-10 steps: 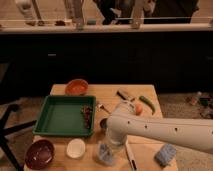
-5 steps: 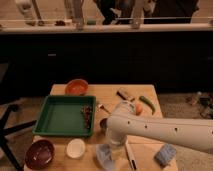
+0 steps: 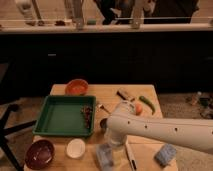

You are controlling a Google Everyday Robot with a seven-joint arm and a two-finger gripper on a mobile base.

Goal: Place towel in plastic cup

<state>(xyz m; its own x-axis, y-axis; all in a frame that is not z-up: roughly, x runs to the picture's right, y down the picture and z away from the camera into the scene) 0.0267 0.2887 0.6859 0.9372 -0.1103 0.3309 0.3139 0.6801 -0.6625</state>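
1. Pale blue-grey cloth marks the spot to watch: the towel [image 3: 105,155] lies on the wooden table [image 3: 112,92] at its front edge, between the white bowl [image 3: 76,148] and the blue sponge [image 3: 165,154].
2. We see the gripper [image 3: 112,142] at the end of the white arm [image 3: 165,131], low over the towel and at its upper edge. The wrist hides it, so we cannot tell whether it is released, clenched, or already grasping the cloth.
3. Against the earlier frames, very little has changed. The arm has stayed in nearly the same pose above the towel, and the towel has kept its place near the table's front, perhaps sinking a touch lower and flatter.
4. We judge from this that the gripper is being opened rather than the carry begun: the towel is not lifted.
5. We take the pale translucent shape just behind the arm to be the plastic cup [image 3: 122,106], though it is faint and partly covered. It stands apart from the towel, with the arm between them.
6. The green tray [image 3: 60,102], orange bowl [image 3: 76,86] and dark red bowl [image 3: 40,152] sit where they did earlier.
7. In our judgement the task is at an early stage: lifting, carrying and stuffing the cloth into the cup are all not yet done.
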